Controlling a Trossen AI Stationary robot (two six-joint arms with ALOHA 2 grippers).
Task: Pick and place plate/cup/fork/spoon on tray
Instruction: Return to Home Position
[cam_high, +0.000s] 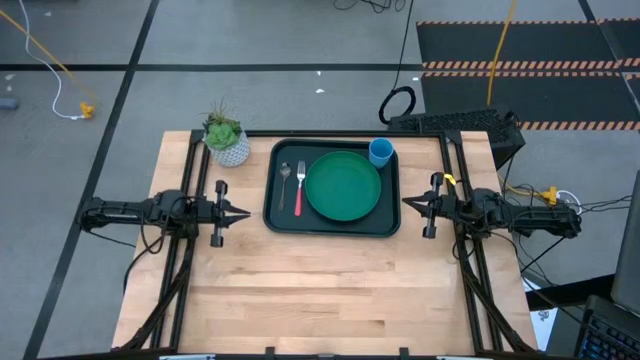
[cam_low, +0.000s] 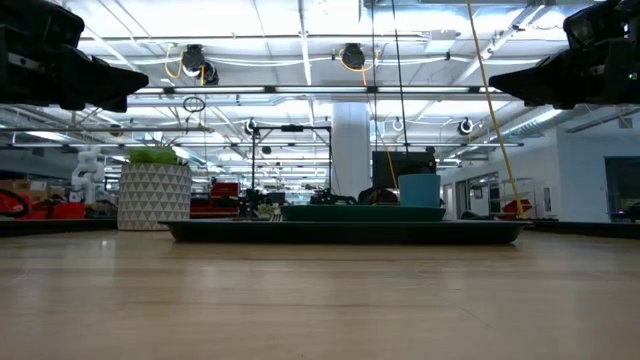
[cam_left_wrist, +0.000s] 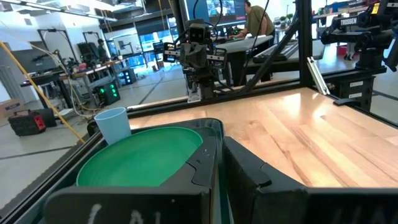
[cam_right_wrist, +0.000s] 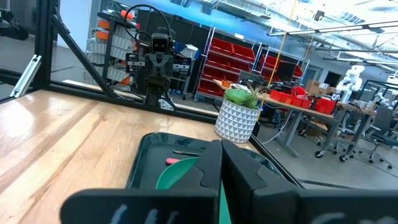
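Tray (cam_high: 331, 230) holds plate (cam_high: 343, 186), cup (cam_high: 381, 152), fork (cam_high: 299, 189) and spoon (cam_high: 285, 180); left gripper (cam_high: 243, 213) and right gripper (cam_high: 407, 203) hang apart from its 2 short sides, fingers together.

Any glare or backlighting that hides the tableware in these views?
Low view: bright ceiling lights leave the dark rectangular tray in silhouette. Left wrist view: glare streaks the wooden table. High view: even light, round green plate plainly visible.

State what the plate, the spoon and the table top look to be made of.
The plate looks like plastic: an even, plain green with only a soft sheen. The spoon appears to be metal, silver-grey along its whole length, though it is too small to judge its polish. The table top is wood: pale planks with visible grain and joints, smoothly finished.
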